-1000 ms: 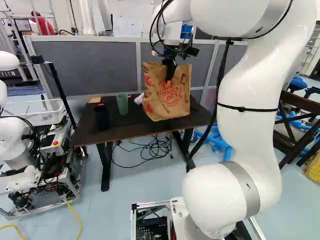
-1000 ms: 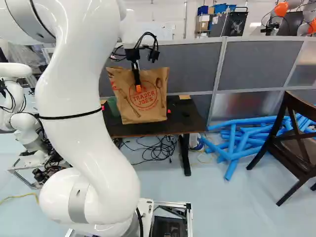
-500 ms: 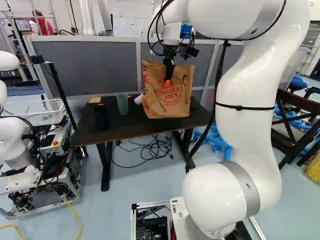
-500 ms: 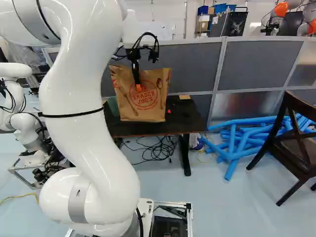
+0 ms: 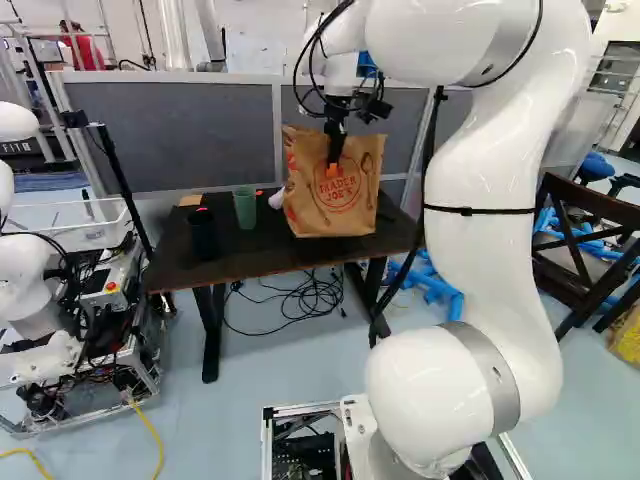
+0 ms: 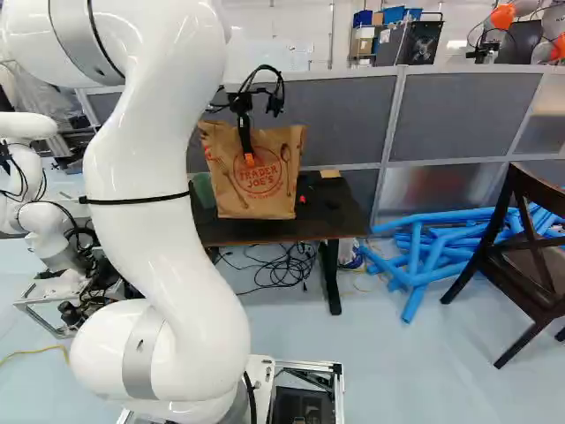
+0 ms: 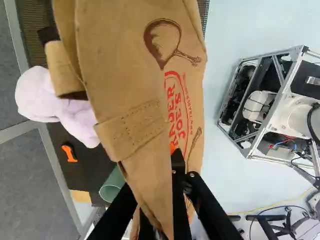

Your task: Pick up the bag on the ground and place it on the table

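Wrist view alone shows the bag (image 7: 117, 65) from above

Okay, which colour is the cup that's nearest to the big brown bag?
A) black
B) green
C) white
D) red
B: in the left base view the green cup is between the brown bag and the black container, so it is nearer the bag.

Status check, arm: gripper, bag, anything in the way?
Gripper shut on paper bag. Bag upright, seemingly resting on table. Green cup and black cup off to one side, apparently not in the way.
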